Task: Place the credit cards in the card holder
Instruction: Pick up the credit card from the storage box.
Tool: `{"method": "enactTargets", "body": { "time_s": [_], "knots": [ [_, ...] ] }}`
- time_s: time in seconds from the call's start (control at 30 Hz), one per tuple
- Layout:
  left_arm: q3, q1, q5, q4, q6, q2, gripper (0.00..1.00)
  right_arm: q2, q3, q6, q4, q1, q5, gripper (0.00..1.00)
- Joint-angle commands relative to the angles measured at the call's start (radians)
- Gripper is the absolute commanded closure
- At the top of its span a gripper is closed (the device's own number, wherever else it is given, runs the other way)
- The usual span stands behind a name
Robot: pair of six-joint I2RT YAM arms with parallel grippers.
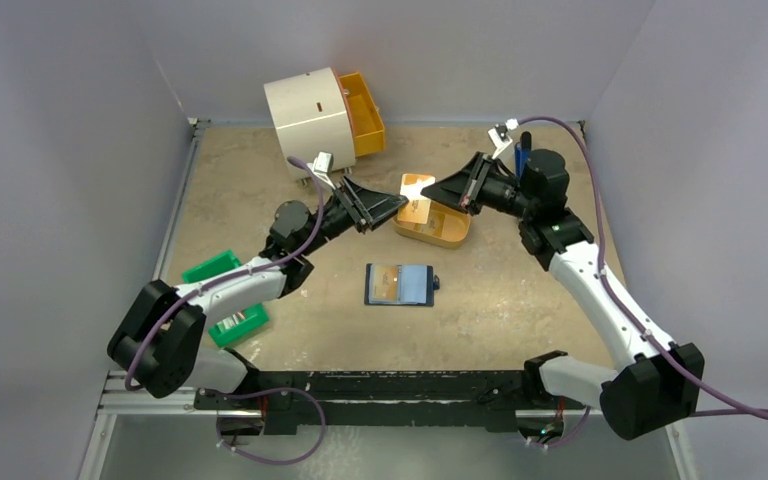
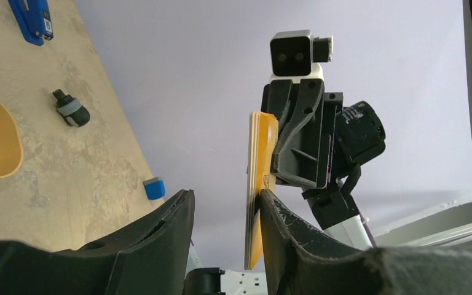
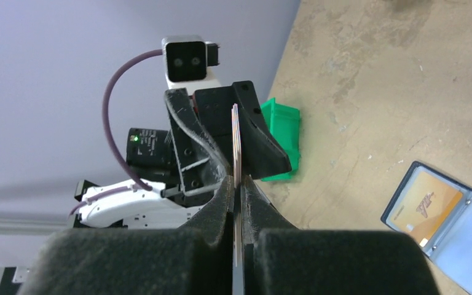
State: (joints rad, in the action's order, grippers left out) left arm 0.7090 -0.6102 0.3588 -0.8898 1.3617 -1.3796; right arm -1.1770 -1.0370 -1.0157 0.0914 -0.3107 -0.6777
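Open wallet (image 1: 415, 285) is holding one card (image 1: 384, 283), while right tool (image 3: 238, 184) is pinching shut on the card stack (image 2: 253, 184) over the orange tray (image 1: 450, 232), left tool (image 2: 224, 195) standing half open around it.

- We find no legible text, brand or number in any view.
- Pale marks on the cards (image 3: 427, 203): too blurred for us to read.
- Label on the blue tool (image 2: 32, 21): too small.

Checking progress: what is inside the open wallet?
One orange card shows in the wallet's left pocket. The right pocket looks grey-blue; anything tucked behind it is hidden.
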Motion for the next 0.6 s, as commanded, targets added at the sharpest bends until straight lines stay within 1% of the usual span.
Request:
{"method": "enactTargets", "body": {
  "time_s": [0.0,0.1,0.27,0.43,0.57],
  "knots": [
    [-0.02,0.019,0.006,-0.123,0.051,0.022,0.59,0.039,0.037,-0.015,0.136,0.014,-0.071,1.0],
    [-0.027,0.027,0.012,-0.176,0.091,0.006,0.62,0.046,0.068,-0.043,0.208,0.02,-0.096,1.0],
    [-0.035,0.038,0.027,-0.306,0.174,-0.031,0.64,0.061,0.091,-0.055,0.273,0.025,-0.125,1.0],
    [-0.033,0.04,0.028,-0.345,0.198,-0.049,0.62,0.065,0.093,-0.053,0.293,0.025,-0.146,1.0],
    [-0.029,0.041,0.028,-0.347,0.198,-0.055,0.63,0.066,0.1,-0.066,0.331,0.025,-0.169,1.0]
  ]
}}
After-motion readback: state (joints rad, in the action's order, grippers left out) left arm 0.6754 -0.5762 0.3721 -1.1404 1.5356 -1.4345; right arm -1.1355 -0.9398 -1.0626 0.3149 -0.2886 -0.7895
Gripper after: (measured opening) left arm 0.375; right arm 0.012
